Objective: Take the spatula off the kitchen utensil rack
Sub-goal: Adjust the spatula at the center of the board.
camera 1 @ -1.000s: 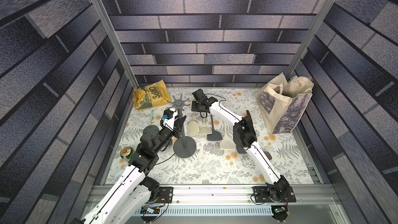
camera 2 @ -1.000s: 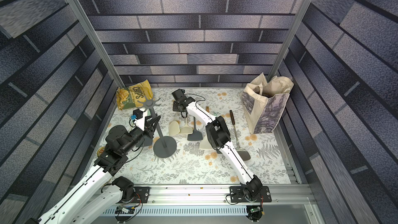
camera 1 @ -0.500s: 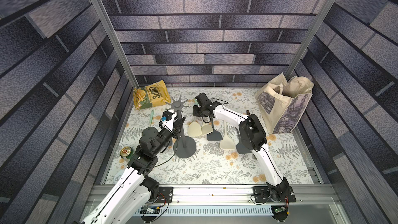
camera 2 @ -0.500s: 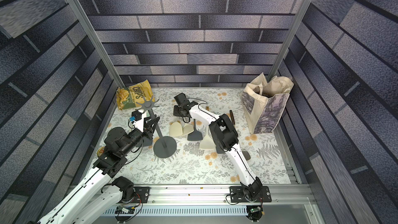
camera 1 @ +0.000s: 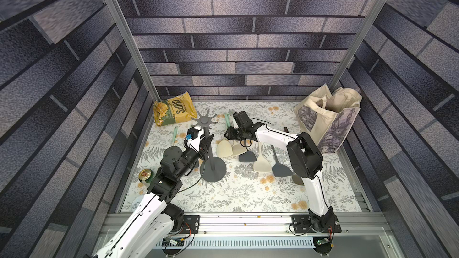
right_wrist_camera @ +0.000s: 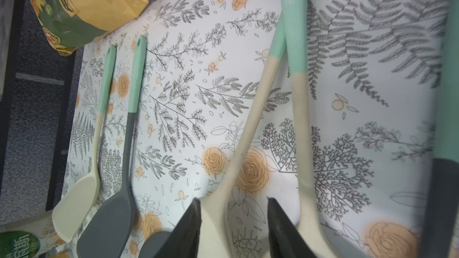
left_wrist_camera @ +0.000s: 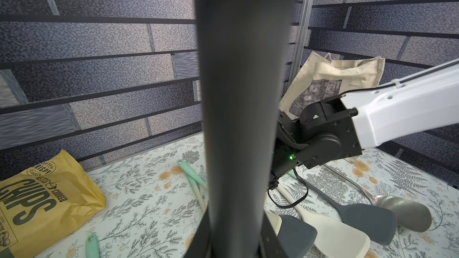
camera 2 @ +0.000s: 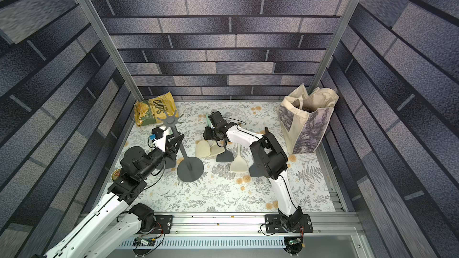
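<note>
Right fingers (right_wrist_camera: 185,232) apart around a cream spatula (right_wrist_camera: 238,160), left fingers (left_wrist_camera: 270,244) tight on the utensil rack (left_wrist_camera: 243,95).

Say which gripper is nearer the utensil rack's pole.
Left. The left gripper grips the pole of the kitchen utensil rack; the right gripper is apart, open over a cream spatula.
</note>
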